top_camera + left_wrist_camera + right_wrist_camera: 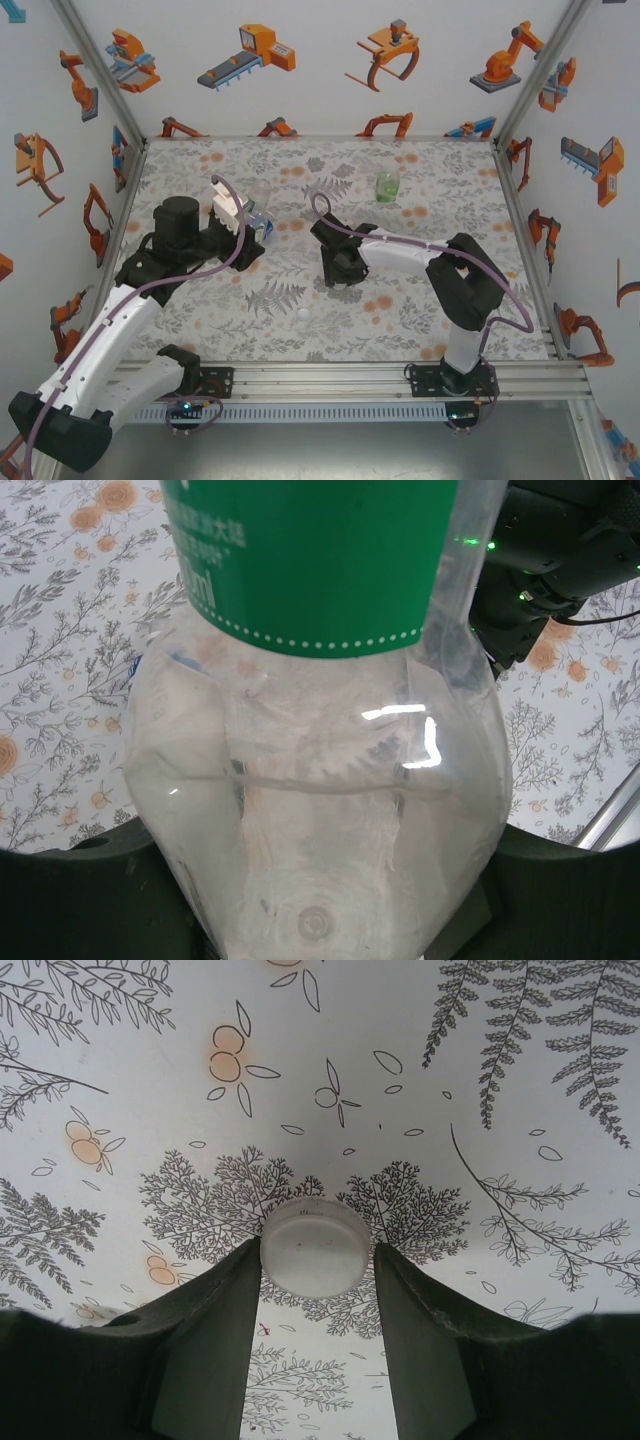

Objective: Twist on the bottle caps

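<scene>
Left gripper (243, 222): jaws closed on wide end of bottle (320, 780). Judged: this leaves the mouth end free for capping.

Right gripper (317, 1252): jaws narrow, pinching 1 white cap (313, 1238) by its rim, low over table (500, 1040). Touching or lifted, cannot tell. Rim grip suits twisting.

Green bottle (387, 185) stands far back. 2nd cap (303, 313) lies loose nearer front.

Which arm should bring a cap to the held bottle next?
Right. The right gripper pinches a white cap between its fingers; the left gripper clamps the bottle, so it is probably best used to steady it.
</scene>
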`<state>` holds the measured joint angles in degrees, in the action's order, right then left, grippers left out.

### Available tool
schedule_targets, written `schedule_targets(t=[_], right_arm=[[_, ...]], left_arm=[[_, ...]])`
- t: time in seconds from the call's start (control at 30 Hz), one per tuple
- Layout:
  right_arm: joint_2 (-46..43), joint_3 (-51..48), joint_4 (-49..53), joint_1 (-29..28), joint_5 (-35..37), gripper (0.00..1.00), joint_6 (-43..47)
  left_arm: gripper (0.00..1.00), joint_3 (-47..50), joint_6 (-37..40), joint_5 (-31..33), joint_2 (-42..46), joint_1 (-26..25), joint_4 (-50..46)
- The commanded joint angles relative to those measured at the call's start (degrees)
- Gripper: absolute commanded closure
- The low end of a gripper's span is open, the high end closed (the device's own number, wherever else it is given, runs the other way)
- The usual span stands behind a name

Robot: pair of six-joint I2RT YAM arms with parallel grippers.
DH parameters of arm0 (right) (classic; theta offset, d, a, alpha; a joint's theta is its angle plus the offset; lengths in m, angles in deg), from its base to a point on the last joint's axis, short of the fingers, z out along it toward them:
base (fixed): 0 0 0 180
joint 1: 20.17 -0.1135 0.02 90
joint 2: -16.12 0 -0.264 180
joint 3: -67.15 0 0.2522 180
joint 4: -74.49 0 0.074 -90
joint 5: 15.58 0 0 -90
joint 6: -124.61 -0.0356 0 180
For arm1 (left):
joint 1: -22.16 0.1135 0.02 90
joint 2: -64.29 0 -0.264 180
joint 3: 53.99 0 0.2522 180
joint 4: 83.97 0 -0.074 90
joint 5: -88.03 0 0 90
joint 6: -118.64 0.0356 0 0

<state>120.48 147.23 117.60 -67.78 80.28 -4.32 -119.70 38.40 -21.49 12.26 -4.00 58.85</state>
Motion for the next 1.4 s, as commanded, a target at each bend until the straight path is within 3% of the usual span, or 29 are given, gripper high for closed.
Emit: schedule_targets(t=[0.0,0.33,0.73,0.93,1.03,1.13,1.37], right_arm=[[-0.2,0.4,1.1,-0.3,0.0,0.54,0.5],[-3.9,-0.3,0.5,-0.3,0.2,0.67,3.2],[-16.1,-2.4,-1.2,-0.3,-3.9,0.74,13.4],[-24.2,-4.5,-4.2,-0.3,-5.2,0.8,21.9],[-29.5,-5.9,-5.6,-0.4,-6.0,0.78,27.4],[-35.3,-7.2,-7.7,-0.4,-10.0,0.77,33.3],[-44.2,-6.9,-9.9,-0.4,-20.2,0.8,40.2]], left_arm=[[0.97,0.4,-0.9,-1.8,0.5,0.3,1.1],[1.0,0.9,-1.3,-3.7,-1.9,0.2,3.3],[1.0,6.2,6.5,-15.4,-1.6,-0.8,10.3],[1.0,4.3,16.0,-17.0,-2.7,-4.3,4.5],[1.0,2.3,22.0,-13.8,-3.3,-7.6,-1.1],[1.0,-0.2,25.6,-12.0,-4.2,-9.7,-5.2],[1.0,0.0,29.8,-14.5,-3.8,-10.0,-5.9]])
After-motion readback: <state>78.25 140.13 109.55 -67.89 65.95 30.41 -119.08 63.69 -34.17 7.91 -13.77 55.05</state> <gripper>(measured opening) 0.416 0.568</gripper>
